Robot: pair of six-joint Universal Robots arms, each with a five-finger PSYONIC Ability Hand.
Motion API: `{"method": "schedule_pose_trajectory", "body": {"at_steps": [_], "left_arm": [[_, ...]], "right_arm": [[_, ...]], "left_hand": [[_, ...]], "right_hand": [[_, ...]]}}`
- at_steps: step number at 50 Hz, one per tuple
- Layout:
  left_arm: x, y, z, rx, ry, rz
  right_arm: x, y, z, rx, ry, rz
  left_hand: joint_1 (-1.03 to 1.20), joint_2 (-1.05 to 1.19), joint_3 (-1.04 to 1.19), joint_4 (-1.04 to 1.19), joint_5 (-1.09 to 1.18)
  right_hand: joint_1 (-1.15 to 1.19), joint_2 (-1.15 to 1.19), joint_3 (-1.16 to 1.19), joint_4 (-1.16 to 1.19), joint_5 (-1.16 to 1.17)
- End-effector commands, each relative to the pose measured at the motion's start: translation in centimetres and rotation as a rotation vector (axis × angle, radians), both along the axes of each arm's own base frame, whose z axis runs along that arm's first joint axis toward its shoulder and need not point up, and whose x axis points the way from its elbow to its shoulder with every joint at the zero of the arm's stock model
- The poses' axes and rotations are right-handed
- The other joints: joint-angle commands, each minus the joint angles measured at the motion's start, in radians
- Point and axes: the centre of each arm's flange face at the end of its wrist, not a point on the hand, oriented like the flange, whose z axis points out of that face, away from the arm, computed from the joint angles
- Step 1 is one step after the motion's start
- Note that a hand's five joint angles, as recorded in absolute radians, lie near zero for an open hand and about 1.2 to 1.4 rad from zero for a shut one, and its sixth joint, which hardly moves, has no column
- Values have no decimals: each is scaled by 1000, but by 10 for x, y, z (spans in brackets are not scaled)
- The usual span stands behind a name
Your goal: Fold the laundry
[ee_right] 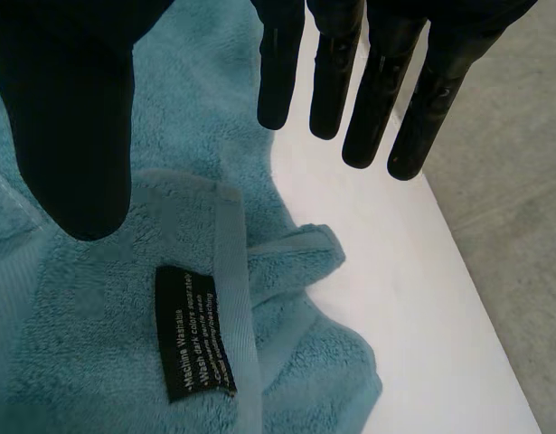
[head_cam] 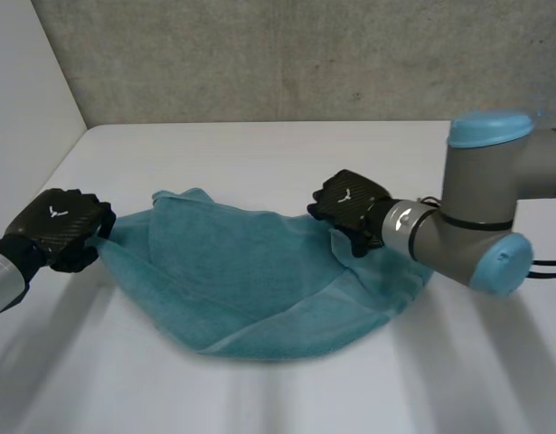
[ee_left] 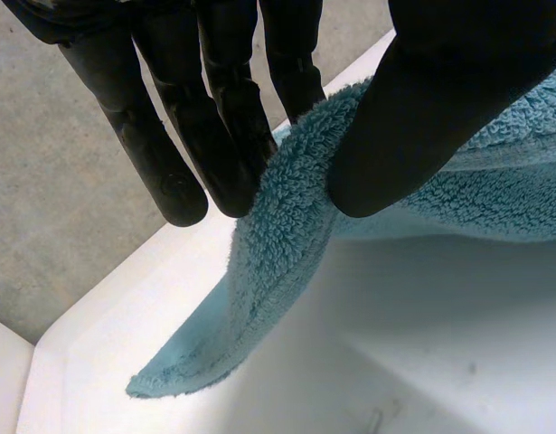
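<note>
A teal terry towel (head_cam: 259, 285) lies crumpled on the white table (head_cam: 259, 154). My left hand (head_cam: 61, 228) is at the towel's left corner; its thumb (ee_left: 422, 108) and straight fingers (ee_left: 228, 136) pinch the towel's edge (ee_left: 287, 217), and the corner hangs down from them. My right hand (head_cam: 350, 206) hovers over the towel's right side with fingers (ee_right: 368, 81) straight and apart from the thumb (ee_right: 79, 136), holding nothing. Under it lies a folded-over hem with a black care label (ee_right: 194, 333).
The table's far edge meets a grey wall (head_cam: 305, 54). Bare white table surface lies in front of the towel and behind it. My right arm's grey wrist joint with blue caps (head_cam: 490, 199) stands just beyond the towel's right end.
</note>
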Motion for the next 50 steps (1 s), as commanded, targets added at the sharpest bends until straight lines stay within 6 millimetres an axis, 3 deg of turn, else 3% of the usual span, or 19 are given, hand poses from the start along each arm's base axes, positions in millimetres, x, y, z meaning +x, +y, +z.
{"method": "schedule_pose_trajectory", "body": {"at_steps": [1,10,18,31,35,36,37,40,44,45,46,50], "left_arm": [[-4,1,2,-7,1,-14],[-5,1,6,-22,0,-15],[-5,1,8,-28,-1,-15],[-8,2,10,-25,14,-20],[-8,2,11,-24,23,-18],[-8,2,11,-23,24,-17],[-8,3,12,-25,25,-17],[-8,2,15,-39,22,-16],[-8,3,25,-57,26,-11],[-8,3,25,-57,26,-11],[-7,3,35,-68,35,-3],[-6,6,51,-86,55,23]], "right_arm": [[10,-13,-23,-68,90,-5],[8,-13,-37,-3,150,1],[8,-9,-38,10,168,23],[4,-2,-44,25,200,27],[0,-6,-45,13,217,20],[-1,-7,-45,12,219,16],[-1,-8,-42,4,212,10],[-2,-12,-28,-26,187,-13],[-10,-22,26,-120,75,-110],[-16,-26,48,-136,2,-165],[-19,-27,57,-137,-35,-192],[-37,-19,103,-116,-196,-277]], "left_hand": [[256,199,210,202,270],[256,199,210,202,270],[256,199,210,202,270],[256,199,210,202,270],[256,199,210,202,270],[256,199,210,202,270],[256,199,210,202,270],[256,199,210,202,270],[256,199,210,202,270],[256,199,210,202,270],[256,199,210,202,270],[256,199,210,202,270]], "right_hand": [[174,95,92,93,111],[230,150,148,149,167],[338,259,257,257,275],[268,188,186,187,205],[587,508,505,506,524],[861,782,780,780,798],[964,885,883,884,901],[966,886,884,885,902],[966,886,884,885,902],[966,886,884,885,902],[966,886,884,885,902],[966,886,884,885,902]]}}
